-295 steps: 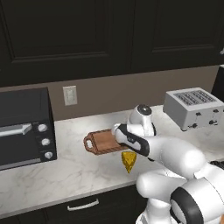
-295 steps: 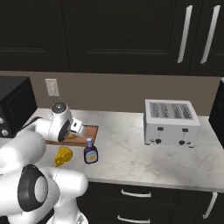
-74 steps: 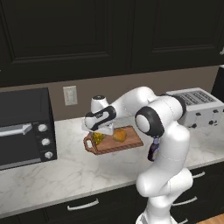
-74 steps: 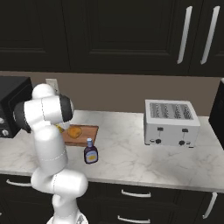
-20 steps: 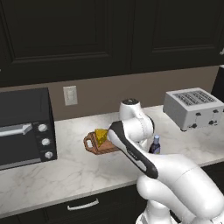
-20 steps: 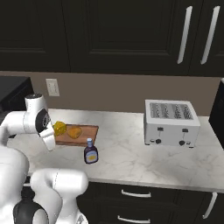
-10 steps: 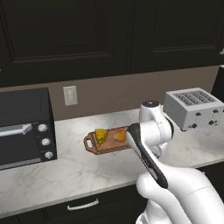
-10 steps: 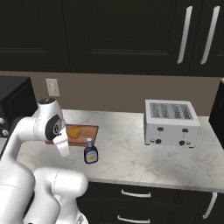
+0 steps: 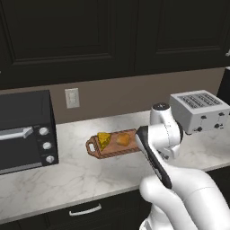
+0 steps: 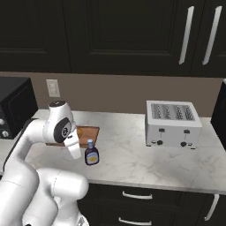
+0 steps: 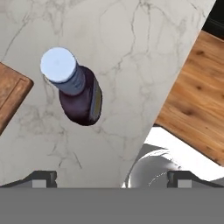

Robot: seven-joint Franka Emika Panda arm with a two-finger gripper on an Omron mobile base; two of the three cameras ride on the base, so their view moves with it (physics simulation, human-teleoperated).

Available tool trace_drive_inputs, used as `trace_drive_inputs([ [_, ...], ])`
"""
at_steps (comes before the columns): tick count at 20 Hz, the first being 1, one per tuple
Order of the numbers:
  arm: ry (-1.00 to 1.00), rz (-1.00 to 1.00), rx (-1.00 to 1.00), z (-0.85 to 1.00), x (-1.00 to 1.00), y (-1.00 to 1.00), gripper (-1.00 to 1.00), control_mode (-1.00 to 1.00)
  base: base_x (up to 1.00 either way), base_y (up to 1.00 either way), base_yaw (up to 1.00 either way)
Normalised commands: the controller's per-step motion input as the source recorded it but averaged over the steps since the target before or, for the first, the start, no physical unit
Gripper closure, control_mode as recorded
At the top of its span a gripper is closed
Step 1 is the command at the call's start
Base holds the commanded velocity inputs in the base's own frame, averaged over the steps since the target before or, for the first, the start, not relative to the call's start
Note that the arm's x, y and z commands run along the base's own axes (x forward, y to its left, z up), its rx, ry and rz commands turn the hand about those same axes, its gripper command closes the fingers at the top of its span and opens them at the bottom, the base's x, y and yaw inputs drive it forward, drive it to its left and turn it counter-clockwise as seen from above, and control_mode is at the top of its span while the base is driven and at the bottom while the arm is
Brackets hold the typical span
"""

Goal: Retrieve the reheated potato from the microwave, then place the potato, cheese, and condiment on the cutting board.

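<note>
The condiment bottle [image 11: 79, 89] stands upright on the marble counter, seen from above in the hand view, with its pale cap toward me. My gripper [image 11: 113, 177] hangs above it and a little to one side, open, with its fingertips [image 11: 43, 176] wide apart and nothing between them. In the right base view the condiment [image 10: 91, 156] stands just in front of the cutting board [image 10: 89, 131]. On the cutting board [image 9: 130, 147] lie the cheese [image 9: 104, 139] and the potato [image 9: 122, 139]. The microwave is out of view.
A black toaster oven [image 9: 24, 130] with knobs stands at the left end of the counter. A silver toaster [image 10: 173, 123] sits at the right. The counter's front edge and the wooden floor [image 11: 197, 105] show past the bottle.
The arm has swung from over the cutting board's left part to the right, toward the bottle. The gripper is open again. Cheese and potato now rest on the board.
</note>
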Motion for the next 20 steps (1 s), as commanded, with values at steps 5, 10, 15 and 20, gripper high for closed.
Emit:
trace_drive_inputs([
  [5, 0.09, 0.00, -0.03, 0.00, 0.26, -0.14, -1.00, -1.00, 0.00, 0.00, 0.00],
  [10, 0.08, 0.00, -0.05, -0.08, 0.09, 0.00, -1.00, -1.00, 0.00, 0.00, 0.00],
  [15, 0.04, 0.00, -0.07, -0.13, 0.04, -0.05, -1.00, -1.00, 0.00, 0.00, 0.00],
  [20, 0.01, 0.00, -0.04, -0.18, 0.01, -0.07, -1.00, -1.00, 0.00, 0.00, 0.00],
])
